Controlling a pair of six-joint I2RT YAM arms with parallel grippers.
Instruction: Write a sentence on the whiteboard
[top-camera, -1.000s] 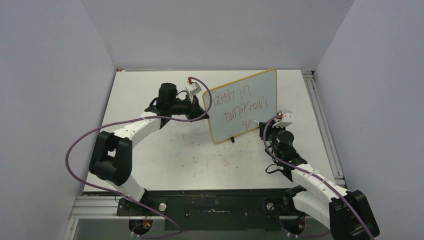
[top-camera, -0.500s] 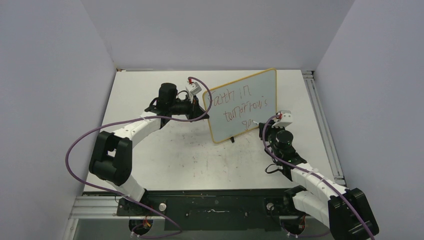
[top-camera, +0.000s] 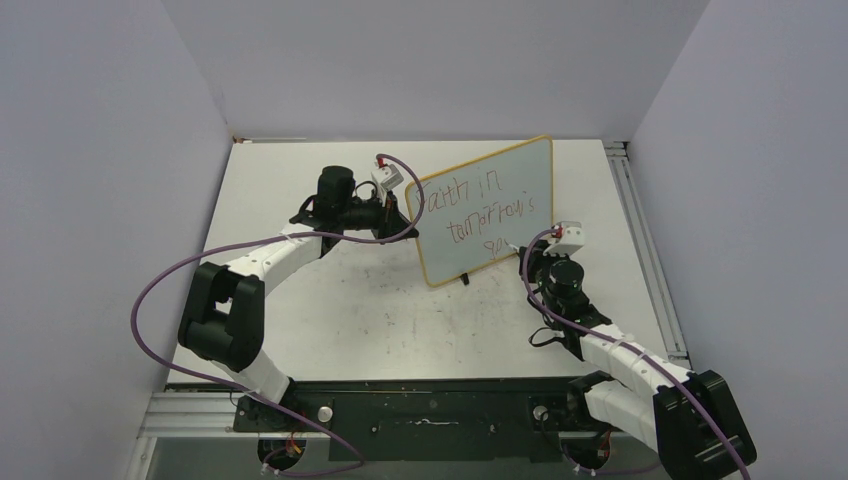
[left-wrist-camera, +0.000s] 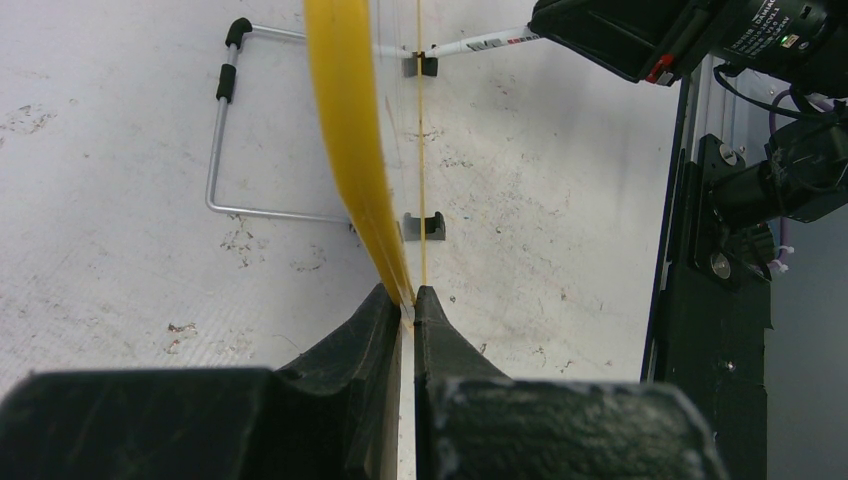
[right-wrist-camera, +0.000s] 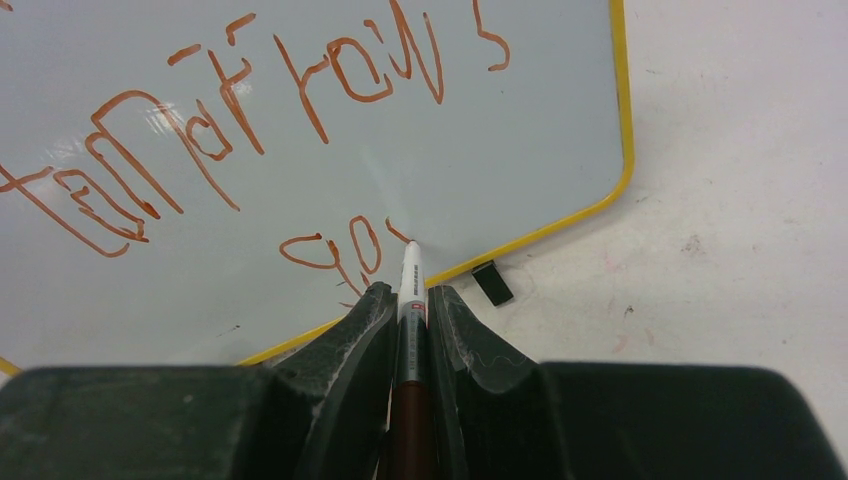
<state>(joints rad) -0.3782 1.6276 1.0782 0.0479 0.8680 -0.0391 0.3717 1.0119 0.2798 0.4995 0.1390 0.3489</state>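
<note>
The whiteboard (top-camera: 500, 190), white with a yellow frame, stands tilted on the table on small black feet. My left gripper (top-camera: 405, 215) is shut on its left edge; in the left wrist view the yellow frame (left-wrist-camera: 352, 150) runs up from between the closed jaws of that gripper (left-wrist-camera: 405, 300). The sentence (top-camera: 485, 210) is in reddish-brown letters on three lines; the third line (right-wrist-camera: 340, 250) is short. My right gripper (right-wrist-camera: 408, 298) is shut on a marker (right-wrist-camera: 411, 285), whose tip touches the board just right of the last letter. The same gripper (top-camera: 527, 252) sits at the board's lower right.
A wire stand (left-wrist-camera: 225, 150) props the board from behind. Black feet (left-wrist-camera: 424, 226) rest on the scuffed white table (top-camera: 350, 300). Grey walls enclose the table on three sides, and a metal rail (top-camera: 640, 240) runs along the right edge.
The right gripper with the marker has shifted slightly along the third line, adding strokes there. The left arm and the board have stayed still.
</note>
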